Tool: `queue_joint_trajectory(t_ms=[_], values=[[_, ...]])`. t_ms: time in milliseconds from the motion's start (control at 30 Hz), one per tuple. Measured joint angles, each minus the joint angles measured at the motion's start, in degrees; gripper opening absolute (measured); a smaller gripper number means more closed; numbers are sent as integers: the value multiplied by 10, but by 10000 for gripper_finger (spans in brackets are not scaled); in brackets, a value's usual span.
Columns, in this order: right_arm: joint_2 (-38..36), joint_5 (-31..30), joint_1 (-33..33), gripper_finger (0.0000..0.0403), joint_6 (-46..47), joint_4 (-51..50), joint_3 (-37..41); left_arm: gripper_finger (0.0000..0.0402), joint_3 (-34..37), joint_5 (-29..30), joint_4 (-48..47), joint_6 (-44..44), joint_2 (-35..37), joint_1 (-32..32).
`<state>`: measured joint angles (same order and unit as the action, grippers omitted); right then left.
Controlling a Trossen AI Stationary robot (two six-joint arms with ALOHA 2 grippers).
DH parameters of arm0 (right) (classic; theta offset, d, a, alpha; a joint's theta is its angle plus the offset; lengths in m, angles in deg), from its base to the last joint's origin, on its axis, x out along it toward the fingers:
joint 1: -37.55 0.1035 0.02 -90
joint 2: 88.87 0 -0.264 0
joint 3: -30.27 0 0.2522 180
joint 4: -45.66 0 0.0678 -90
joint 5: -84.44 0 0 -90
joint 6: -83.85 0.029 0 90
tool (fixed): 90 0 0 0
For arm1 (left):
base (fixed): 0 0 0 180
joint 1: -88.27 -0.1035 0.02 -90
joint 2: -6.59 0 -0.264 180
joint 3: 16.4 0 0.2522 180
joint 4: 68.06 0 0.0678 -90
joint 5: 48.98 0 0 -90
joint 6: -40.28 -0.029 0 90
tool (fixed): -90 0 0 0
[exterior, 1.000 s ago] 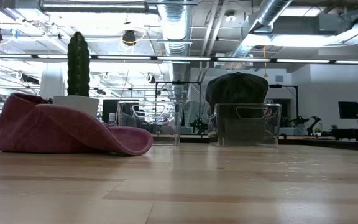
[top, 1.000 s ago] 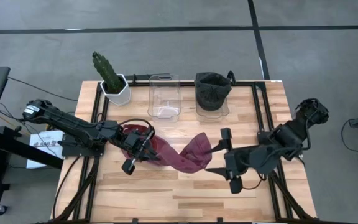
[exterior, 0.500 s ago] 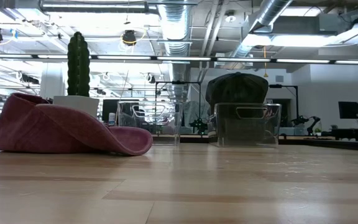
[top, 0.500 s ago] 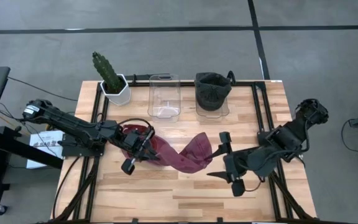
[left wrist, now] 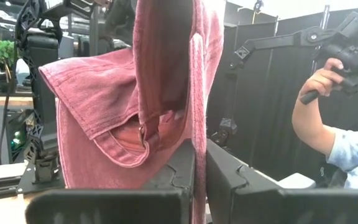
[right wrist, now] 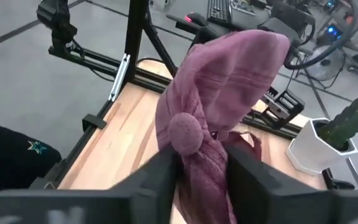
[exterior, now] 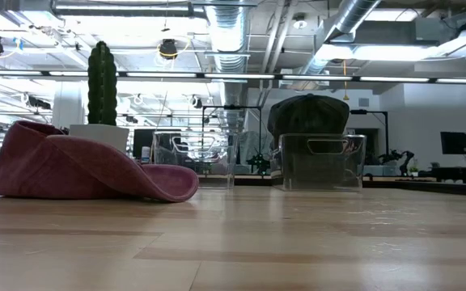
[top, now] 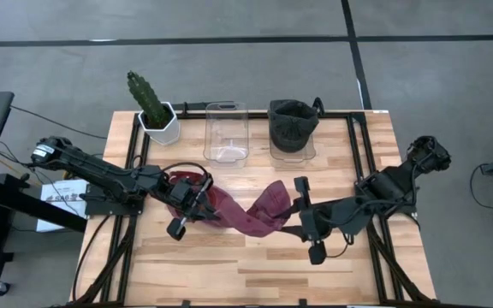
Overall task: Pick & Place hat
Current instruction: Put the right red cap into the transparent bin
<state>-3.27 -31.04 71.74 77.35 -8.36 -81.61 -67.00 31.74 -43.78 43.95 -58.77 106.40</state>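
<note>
A: What differs from a second ago?

B: The right claw [top: 299, 208] has slid toward nine o'clock, from just off the maroon hat [top: 251, 214] onto its right-hand end; its fingers [right wrist: 156, 174] have narrowed and now stand either side of the crown with the top button between them; whether they already pinch the cloth I cannot tell; the left arm and everything else lie as before.

A: And the left claw [top: 197, 204]?

B: Pinched tight on the hat's other end; in the left wrist view the cloth [left wrist: 160, 81] hangs out from between the two closed fingers [left wrist: 178, 171].

A: Where is the hat?

B: Above the middle of the tabletop [top: 255, 265], stretched in a band from the left claw at nine o'clock to the right claw at three o'clock; it [exterior: 87, 171] is held up off the wood.

A: How much open room is there?

B: The whole six o'clock strip of the tabletop is bare wood out to the edge; toward twelve o'clock stand a potted cactus [top: 151, 106], a clear bin [top: 226, 133] and a second clear bin holding a dark hat [top: 292, 124], all well apart from the maroon hat; a black rail [top: 359, 154] runs along the three o'clock edge.

A: The arms' pose?

B: Both are stretched out well above the wood, the left reaching in from nine o'clock, the right from three o'clock, claws facing each other; a person's hand [left wrist: 321, 81] shows beyond the tabletop in the left wrist view.
</note>
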Motion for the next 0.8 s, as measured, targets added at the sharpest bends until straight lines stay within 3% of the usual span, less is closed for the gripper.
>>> queue_joint_trajectory(t_ms=[100,167,367,600,800], values=[[0,3,-8,32,0,-10,0,26,0,6,0,-2,0,0],[0,4,-14,12,-4,-13,0,39,0,19,0,-4,0,0],[0,0,-42,4,-14,-6,0,91,0,24,-41,-19,0,-5],[-1,6,-134,2,-40,-6,0,99,0,82,-149,-19,1,-24],[-1,107,-243,1,-67,-7,0,97,1,94,-200,-18,2,-32]])
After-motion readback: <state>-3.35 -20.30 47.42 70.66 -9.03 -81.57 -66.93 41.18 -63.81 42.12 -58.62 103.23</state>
